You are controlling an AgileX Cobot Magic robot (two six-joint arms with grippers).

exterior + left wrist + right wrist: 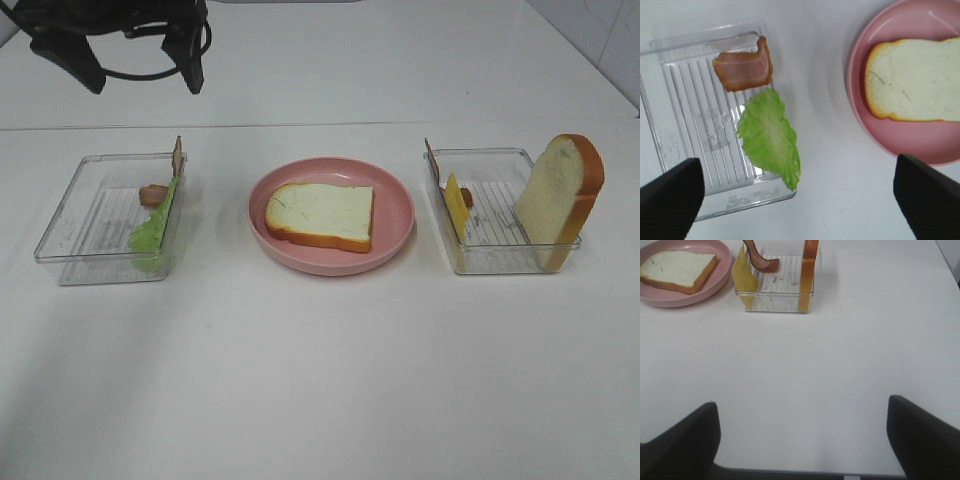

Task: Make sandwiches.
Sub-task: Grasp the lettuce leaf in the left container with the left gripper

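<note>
One white bread slice (322, 214) lies flat on the pink plate (395, 235). The left clear tray (95, 215) holds green lettuce (155, 225) leaning on its right wall and brown bacon (152, 193). The right clear tray (500, 255) holds a second bread slice (558, 195) standing on edge, a yellow cheese slice (457, 205) and a bacon strip (431, 158). My left gripper (140, 70) is open and empty, high above the left tray; its view shows lettuce (771, 135), bacon (743, 67) and bread (915, 80). My right gripper (801, 405) is open and empty, well short of the right tray (777, 302).
The white table carries only the two trays and the plate in a row. In the right wrist view the plate (715, 287) sits beside the tray, with cheese (740, 272), bacon (760, 260) and the upright bread (808, 270) inside the tray.
</note>
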